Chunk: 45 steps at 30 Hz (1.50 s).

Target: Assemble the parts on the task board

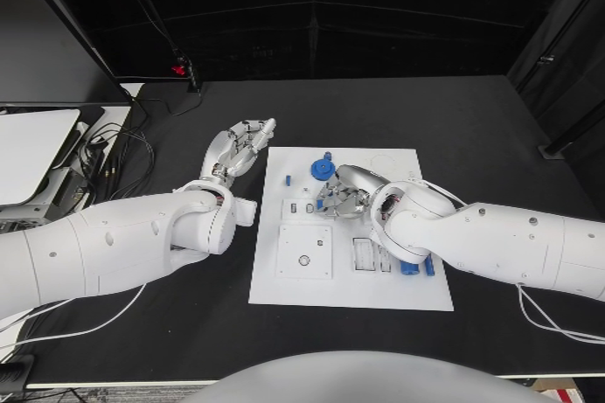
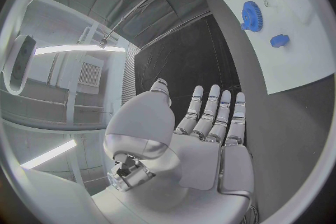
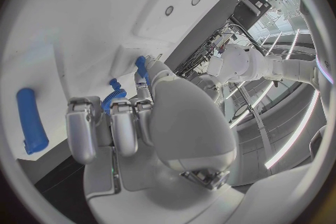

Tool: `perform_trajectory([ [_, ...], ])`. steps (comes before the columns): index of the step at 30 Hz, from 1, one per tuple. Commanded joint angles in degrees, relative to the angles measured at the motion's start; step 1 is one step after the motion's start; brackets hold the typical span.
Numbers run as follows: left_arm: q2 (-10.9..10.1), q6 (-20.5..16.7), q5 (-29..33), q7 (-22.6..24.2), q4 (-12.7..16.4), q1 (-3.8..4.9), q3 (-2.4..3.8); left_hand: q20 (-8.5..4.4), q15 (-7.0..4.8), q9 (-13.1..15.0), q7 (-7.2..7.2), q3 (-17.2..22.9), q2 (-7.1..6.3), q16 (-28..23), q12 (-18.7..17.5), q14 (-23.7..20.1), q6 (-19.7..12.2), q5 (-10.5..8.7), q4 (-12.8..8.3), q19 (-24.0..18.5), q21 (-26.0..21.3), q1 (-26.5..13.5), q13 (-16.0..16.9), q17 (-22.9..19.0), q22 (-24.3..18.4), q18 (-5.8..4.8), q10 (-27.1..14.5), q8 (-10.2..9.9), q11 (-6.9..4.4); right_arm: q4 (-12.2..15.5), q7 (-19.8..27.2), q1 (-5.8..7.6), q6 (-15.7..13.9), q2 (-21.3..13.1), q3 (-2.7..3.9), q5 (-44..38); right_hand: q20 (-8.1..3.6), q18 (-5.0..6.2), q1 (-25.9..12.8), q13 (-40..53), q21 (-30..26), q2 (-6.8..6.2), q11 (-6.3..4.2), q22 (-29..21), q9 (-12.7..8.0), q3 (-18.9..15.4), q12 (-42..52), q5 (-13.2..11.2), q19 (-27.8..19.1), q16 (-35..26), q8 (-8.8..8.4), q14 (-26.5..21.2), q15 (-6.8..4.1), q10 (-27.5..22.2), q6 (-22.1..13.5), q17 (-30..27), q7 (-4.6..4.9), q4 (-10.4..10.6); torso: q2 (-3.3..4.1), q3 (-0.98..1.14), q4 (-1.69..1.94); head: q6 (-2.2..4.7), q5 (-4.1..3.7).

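R hand (image 1: pixel 343 196) was curled over a blue part (image 3: pixel 114 94) near task board (image 1: pixel 290 285) centre, apparently pinching it, grip mostly hidden. Risk: part slips/cocks on insertion. L hand (image 1: pixel 239 149) was open, empty, off board's left edge.

Overhead head camera, two wrist fisheyes

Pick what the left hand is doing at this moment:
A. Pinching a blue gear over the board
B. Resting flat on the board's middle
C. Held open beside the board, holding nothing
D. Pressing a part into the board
C: the left hand lies over the black table beside the task board, fingers apart and straight, nothing in it.
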Motion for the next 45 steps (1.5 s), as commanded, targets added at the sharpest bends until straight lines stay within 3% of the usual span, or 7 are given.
perform_trajectory([
  [1, 0.1, 0.3, -0.4, 13.3, 0.0, 0.09, 0.06, 0.13, -0.01, 0.0, 7.73, -0.3, 0.11, -0.3, -0.3, 0.3, 0.5, 0.2, 0.0, 0.4, 0.2, 0.4, 0.0, 0.0, 0.0, -0.92, 0.4, -0.4, 0.1, 0.0, -0.7, 0.03, 1.6, 0.1, 0.02, -0.3, -0.08, -0.42, -0.5, 15.1, 0.2, -0.22, 0.28, 15.1, 0.0, 0.0, 0.1, -0.4, 6.1, 0.1, -0.25, 5.9, -0.08, 6.0, 0.3, 15.1, -0.06, -0.4, -0.01, 0.02, 0.03, -0.25, 0.2],
  [8, 0.0, 0.3, -0.4, 13.3, 0.0, 0.09, 0.06, 0.13, -0.01, 0.0, 7.73, -0.3, 0.11, -0.3, -0.3, 0.3, 0.5, 0.2, 0.0, 0.4, 0.2, 0.4, 0.0, 0.0, 0.0, -0.92, 0.4, -0.4, 0.1, -0.1, -1.2, 0.02, 1.9, 0.2, 0.02, -0.7, 0.2, -0.42, -1.0, 15.1, 0.2, -0.93, 0.87, 15.1, -0.3, -0.4, 0.1, -0.8, 6.1, 0.1, -1.32, 5.9, 0.3, 6.0, -1.1, 15.1, 0.68, -0.6, -0.04, -0.03, -0.05, -0.25, 0.28],
  [11, 0.0, 0.3, -0.4, 13.2, 0.0, 0.09, 0.06, 0.13, -0.01, 0.0, 7.73, -0.3, 0.11, -0.3, -0.3, 0.3, 0.5, 0.22, 0.0, 0.4, 0.2, 0.5, 0.0, 0.0, 0.0, -0.92, 0.4, -0.4, 0.1, 0.0, -1.3, 0.01, 1.8, 0.2, 0.02, -1.2, 0.68, -0.42, -1.7, 15.1, 0.2, -1.96, 1.73, 15.1, -0.5, -1.0, 0.1, -1.3, 6.1, 0.1, -1.94, 5.9, 0.99, 6.0, -2.3, 15.1, 1.68, -0.7, 0.01, -0.03, -0.01, -0.27, 0.31],
  [16, 0.1, 0.3, -0.4, 13.2, 0.0, 0.09, 0.06, 0.13, 0.02, 0.0, 7.73, -0.4, 0.16, -0.3, -0.3, 0.3, 0.5, 0.31, 0.0, 0.4, 0.2, 0.6, 0.0, 0.0, 0.0, -0.97, 0.4, -0.4, 0.11, 0.3, -1.3, 0.0, 1.8, 0.2, 0.02, -1.9, 1.5, -0.42, -2.4, 15.1, 0.2, -3.63, 2.57, 15.1, -0.5, -1.9, 0.1, -2.4, 6.1, 0.1, -2.07, 5.9, 1.83, 6.0, -4.0, 15.1, 2.53, -0.8, -0.01, 0.01, 0.01, -0.22, 0.34],
  [20, 0.0, 0.3, -0.4, 13.2, 0.0, 0.09, 0.06, 0.13, 0.02, 0.0, 7.73, -0.4, 0.16, -0.3, -0.3, 0.3, 0.5, 0.31, 0.0, 0.4, 0.2, 0.6, 0.0, 0.0, 0.0, -0.97, 0.4, -0.4, 0.11, 0.3, -1.2, -0.01, 2.4, 0.2, 0.02, -2.5, 1.94, -0.42, -2.4, 15.1, 0.2, -5.16, 2.88, 15.1, -0.4, -2.4, 0.1, -3.1, 6.1, 0.1, -1.96, 5.9, 2.15, 6.0, -4.8, 15.1, 2.81, -0.8, -0.04, 0.01, -0.06, -0.25, 0.32],
  [28, 0.1, 0.4, -0.4, 13.2, 0.0, 0.08, 0.06, 0.13, 0.03, 0.0, 7.73, -0.4, 0.18, -0.3, -0.3, 0.3, 0.5, 0.35, 0.0, 0.3, 0.2, 0.6, 0.0, 0.0, 0.0, -0.99, 0.4, -0.4, 0.11, 0.2, -0.7, -0.02, 1.4, 0.2, 0.02, -3.4, 2.23, -0.42, -2.4, 15.1, 0.2, -6.74, 3.07, 15.1, -0.4, -2.8, 0.1, -3.6, 6.1, 0.1, -1.86, 5.9, 2.35, 6.0, -5.4, 15.1, 2.99, 0.0, 0.0, -0.02, -0.04, -0.26, 0.29],
  [45, 0.1, 0.5, -0.4, 13.2, -0.1, 0.08, 0.06, 0.14, 0.04, 0.0, 7.73, -0.4, 0.19, -0.3, -0.3, 0.3, 0.5, 0.39, 0.0, 0.4, 0.2, 0.7, 0.0, 0.0, 0.0, -1.02, 0.4, -0.4, 0.11, 1.5, 1.5, -0.08, -2.8, -1.0, 0.02, -5.5, 2.3, -0.42, -1.7, 15.1, 0.2, -6.54, 2.86, 15.1, -0.1, -2.2, 0.1, -3.7, 6.1, 0.1, -1.27, 5.9, 2.29, 6.0, -4.5, 15.1, 2.62, 0.7, -0.01, -0.01, 0.02, -0.26, -0.05],
])
